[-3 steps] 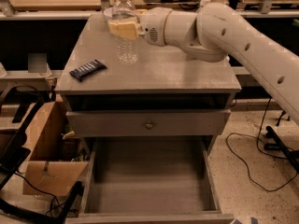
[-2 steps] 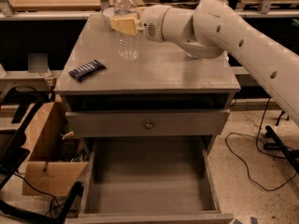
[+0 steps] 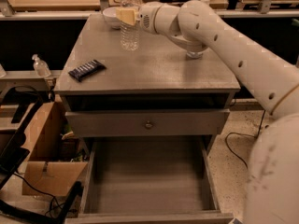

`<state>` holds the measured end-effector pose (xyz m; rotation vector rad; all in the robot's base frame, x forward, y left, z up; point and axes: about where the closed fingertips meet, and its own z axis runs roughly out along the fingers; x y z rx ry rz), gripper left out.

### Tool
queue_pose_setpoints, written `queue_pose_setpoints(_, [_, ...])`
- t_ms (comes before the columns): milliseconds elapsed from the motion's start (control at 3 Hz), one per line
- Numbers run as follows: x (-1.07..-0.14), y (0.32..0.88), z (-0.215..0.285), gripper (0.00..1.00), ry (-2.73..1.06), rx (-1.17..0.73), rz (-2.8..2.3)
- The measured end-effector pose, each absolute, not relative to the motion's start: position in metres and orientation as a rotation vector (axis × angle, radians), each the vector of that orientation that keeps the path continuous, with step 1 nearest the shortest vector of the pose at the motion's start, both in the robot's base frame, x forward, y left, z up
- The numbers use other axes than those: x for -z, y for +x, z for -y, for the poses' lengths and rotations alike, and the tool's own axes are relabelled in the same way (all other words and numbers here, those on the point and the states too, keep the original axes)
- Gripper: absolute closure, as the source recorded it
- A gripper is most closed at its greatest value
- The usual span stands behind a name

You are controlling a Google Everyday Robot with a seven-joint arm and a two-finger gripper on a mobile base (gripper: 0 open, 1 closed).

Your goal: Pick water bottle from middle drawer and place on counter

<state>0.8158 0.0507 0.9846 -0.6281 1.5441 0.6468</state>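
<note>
We judge that the water bottle, held upright over the back left of the counter with the gripper closed on its shoulder, could topple against the white bowl just behind if the jaws drag on opening, since it looks slim, clear, ribbed and light.

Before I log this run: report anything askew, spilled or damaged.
Nothing spilled or damaged. The water bottle is held upright over the counter, the gripper at its shoulder. Only the middle drawer stands out: pulled open.
</note>
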Motion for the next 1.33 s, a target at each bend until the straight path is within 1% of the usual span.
queue_pose_setpoints(333, [-0.969,0.852,-0.058,1.0,-0.586,-0.606,-1.564])
queue_pose_setpoints(667, [-0.949,0.87,-0.069,1.0,-0.581,-0.545,-1.591])
queue_pose_setpoints(1000, [-0.922,0.876,-0.08,1.0,-0.578,-0.488,-1.619])
queue_pose_setpoints(1333, [-0.927,0.877,-0.081,0.84,-0.578,-0.486,-1.62])
